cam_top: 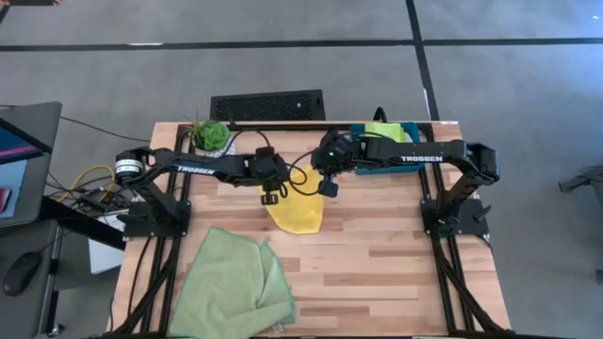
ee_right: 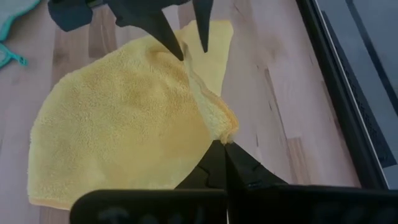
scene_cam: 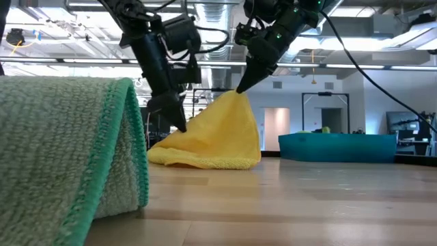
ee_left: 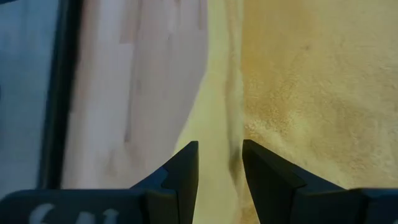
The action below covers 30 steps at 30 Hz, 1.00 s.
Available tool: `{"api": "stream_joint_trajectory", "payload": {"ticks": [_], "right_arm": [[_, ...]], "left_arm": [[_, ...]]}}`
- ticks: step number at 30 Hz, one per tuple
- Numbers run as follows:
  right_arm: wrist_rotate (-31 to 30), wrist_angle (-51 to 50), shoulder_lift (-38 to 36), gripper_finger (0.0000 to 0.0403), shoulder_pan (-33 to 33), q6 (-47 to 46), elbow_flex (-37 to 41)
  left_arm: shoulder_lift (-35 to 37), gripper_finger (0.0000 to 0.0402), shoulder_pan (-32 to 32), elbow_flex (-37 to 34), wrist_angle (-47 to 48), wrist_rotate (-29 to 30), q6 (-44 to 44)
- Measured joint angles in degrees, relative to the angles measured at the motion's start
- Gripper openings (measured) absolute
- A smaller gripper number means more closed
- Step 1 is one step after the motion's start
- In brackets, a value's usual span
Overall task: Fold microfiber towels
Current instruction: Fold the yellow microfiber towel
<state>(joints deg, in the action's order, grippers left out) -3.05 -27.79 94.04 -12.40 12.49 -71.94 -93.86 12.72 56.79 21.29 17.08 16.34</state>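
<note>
The yellow towel lies mid-table, its near part flat on the wood and its far edge raised into a peak. My right gripper is shut on that peak. My left gripper is open just left of it, pointing down. Its fingers stand on either side of the towel's raised left edge; I cannot tell if they touch it. The pale green towel lies bunched at the near left. The lime green towel lies in the teal tray. The grey towel is out of view. My right gripper pinches the yellow towel's far edge at a folded-over bump between its two fingertips. The fingers slant down from above and from the table's right. The cloth hangs from them like a tent, its lower part on the table.
A potted plant and a black grille stand at the far edge. The teal tray is at the far right. Bare wood lies at the near right. The pale green towel fills the low view's left.
</note>
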Motion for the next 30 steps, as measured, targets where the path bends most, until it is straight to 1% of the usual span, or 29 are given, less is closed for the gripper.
{"api": "stream_joint_trajectory", "payload": {"ticks": [2,4,12,17,21,24,28,30], "right_arm": [[0.0,0.0,0.0,0.0005,0.0,0.0,0.0],[0.0,-0.1,-0.2,0.0005,0.0,0.0,0.0],[0.0,-0.1,-3.6,0.0005,0.0,0.0,0.0],[0.0,-0.1,-5.3,0.0005,0.0,0.0,0.0],[0.0,-0.1,-5.3,0.0005,0.0,0.0,0.0],[0.0,-0.1,-5.3,0.0005,0.0,0.0,0.0],[0.0,-0.1,-5.3,0.0005,0.0,0.0,0.0],[0.0,-0.1,-5.3,0.0005,0.0,0.0,0.0]], "left_arm": [[0.0,0.0118,0.3,-1.4,0.0,-1.5,0.0],[0.0,0.0118,0.4,-2.8,0.8,-1.3,-0.7],[0.1,0.0118,0.5,-6.5,0.5,6.7,-3.0],[0.1,0.0118,0.6,-6.6,-1.0,9.2,-3.2],[0.1,0.0117,1.1,-6.6,-2.0,9.2,-3.0],[0.1,0.0108,1.9,-6.6,-1.8,8.8,-3.5],[0.1,0.0091,2.7,-6.6,-2.2,3.0,-3.5],[0.1,0.0085,2.8,-6.6,-2.3,2.4,-3.5]]}}
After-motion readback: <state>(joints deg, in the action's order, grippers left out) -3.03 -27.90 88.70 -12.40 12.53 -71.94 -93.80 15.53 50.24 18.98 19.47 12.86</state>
